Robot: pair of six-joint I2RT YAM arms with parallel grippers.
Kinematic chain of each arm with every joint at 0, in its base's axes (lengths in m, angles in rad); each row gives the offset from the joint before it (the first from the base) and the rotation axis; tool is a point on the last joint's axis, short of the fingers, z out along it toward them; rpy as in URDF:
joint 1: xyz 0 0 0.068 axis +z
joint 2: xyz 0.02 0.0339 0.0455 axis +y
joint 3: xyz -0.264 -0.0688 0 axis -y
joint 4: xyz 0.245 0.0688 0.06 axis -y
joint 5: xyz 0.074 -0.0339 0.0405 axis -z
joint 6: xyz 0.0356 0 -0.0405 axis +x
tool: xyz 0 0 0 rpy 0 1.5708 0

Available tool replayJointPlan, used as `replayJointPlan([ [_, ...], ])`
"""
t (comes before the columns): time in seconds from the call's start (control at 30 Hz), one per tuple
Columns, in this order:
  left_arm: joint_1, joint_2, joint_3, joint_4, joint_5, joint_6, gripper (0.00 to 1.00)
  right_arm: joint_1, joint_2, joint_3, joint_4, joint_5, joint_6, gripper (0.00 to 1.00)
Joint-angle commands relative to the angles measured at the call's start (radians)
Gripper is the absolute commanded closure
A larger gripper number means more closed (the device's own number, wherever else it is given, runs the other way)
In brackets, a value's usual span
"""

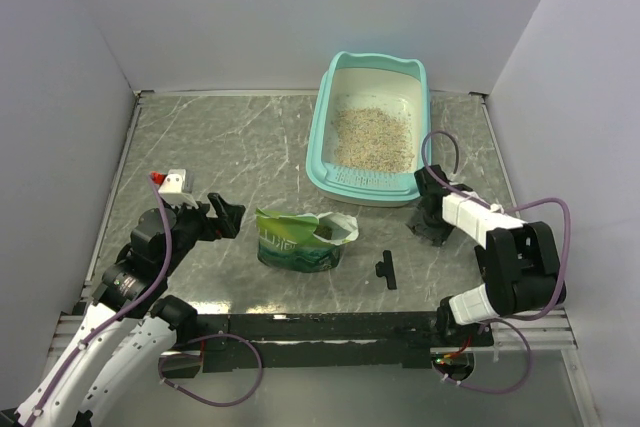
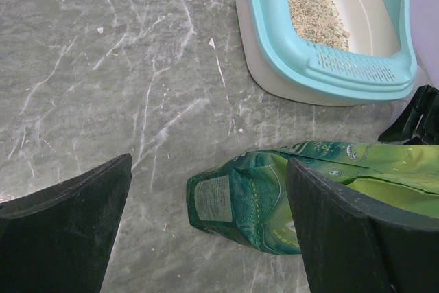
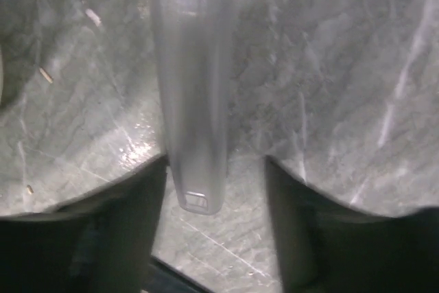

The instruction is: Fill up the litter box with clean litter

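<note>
Two pincers are at work over the grey marbled counter. The left pincer is released, its jaws spread wide and holding nothing. In the left wrist view the labelled end of a green crinkled pouch lies between and below its fingers. The pouch lies on its side near the middle of the counter's near part, its torn mouth turned toward the right arm. The litter box sits at the back of the counter, just right of centre, a short way behind the pouch, with its raised end away from the arms. The clean litter lies inside as a thin beige layer over the middle and near floor, with white plastic bare at the far end. The right pincer hangs just beside the box's near right corner. It is not clenched: its jaws straddle a translucent plastic handle lying on the counter, one finger close against it and a gap showing at the other. Some stray granules lie beside the handle. Nearer the arms, a small black piece rests between the pouch and the right arm.
</note>
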Motion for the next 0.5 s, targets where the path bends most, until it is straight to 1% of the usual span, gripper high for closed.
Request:
replayJointPlan([
  [0.0, -0.003, 0.008, 0.002, 0.043, 0.011, 0.012, 0.03, 0.001, 0.021, 0.027, 0.046, 0.015, 0.013, 0.56],
  [0.03, -0.003, 0.008, 0.001, 0.042, 0.011, 0.012, 0.03, -0.001, 0.027, 0.026, 0.048, 0.012, 0.013, 0.8],
  [0.07, -0.003, 0.006, 0.002, 0.043, 0.011, 0.012, 0.03, -0.001, 0.028, 0.026, 0.049, 0.01, 0.012, 0.95],
  [0.1, -0.003, 0.008, 0.001, 0.043, 0.011, 0.012, 0.03, -0.001, 0.027, 0.024, 0.046, 0.009, 0.018, 1.0],
  [0.17, -0.003, 0.005, 0.002, 0.043, 0.008, 0.012, 0.03, -0.001, 0.01, 0.017, 0.04, 0.013, 0.021, 1.0],
  [0.27, -0.003, 0.003, 0.001, 0.043, 0.008, 0.012, 0.03, -0.001, -0.076, 0.004, 0.022, 0.052, 0.021, 1.0],
  [0.3, -0.003, 0.005, 0.001, 0.045, 0.011, 0.012, 0.03, 0.004, -0.131, 0.007, 0.007, 0.079, 0.015, 1.0],
  [0.47, -0.003, 0.016, 0.005, 0.049, 0.025, 0.017, 0.03, 0.062, -0.286, 0.09, -0.118, 0.184, -0.024, 1.0],
])
